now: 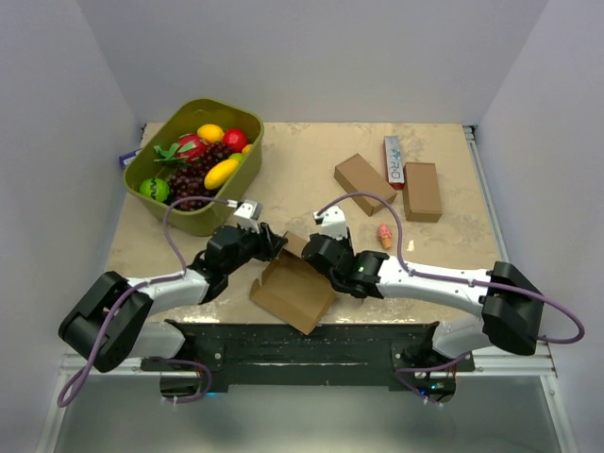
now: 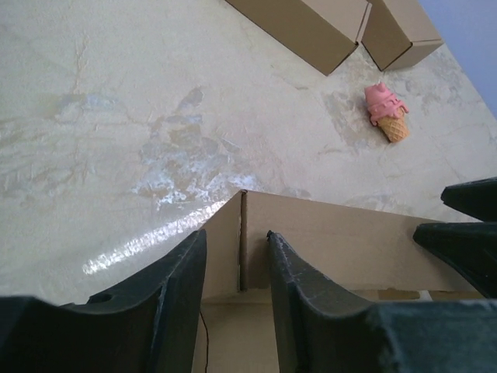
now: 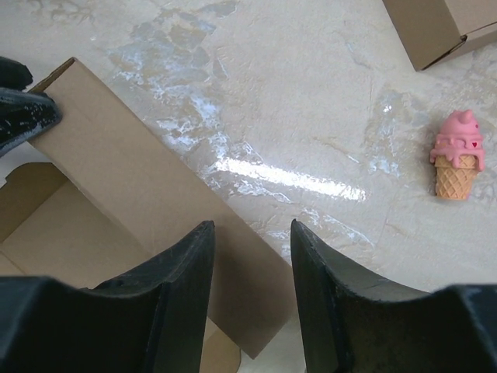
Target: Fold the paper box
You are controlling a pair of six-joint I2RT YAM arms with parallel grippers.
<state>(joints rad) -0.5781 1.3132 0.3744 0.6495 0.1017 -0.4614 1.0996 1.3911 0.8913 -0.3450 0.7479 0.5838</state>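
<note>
The paper box (image 1: 293,293) is brown corrugated cardboard, lying open near the table's front edge with its far wall raised. My left gripper (image 1: 276,243) is at the wall's far left corner. In the left wrist view its jaws (image 2: 237,233) stand open astride that corner of the box (image 2: 349,241), with the side flap and back wall meeting between the fingers. My right gripper (image 1: 314,253) is just to the right. Its open jaws (image 3: 248,225) straddle the upper edge of the box (image 3: 116,179) wall, one finger over cardboard and one over the table.
A green bin (image 1: 212,104) of toy fruit stands at the back left. Two closed brown boxes (image 1: 363,182) (image 1: 422,191) and a white-and-red carton (image 1: 394,160) lie at the back right. A pink ice-cream toy (image 1: 385,235) lies just beyond the right gripper.
</note>
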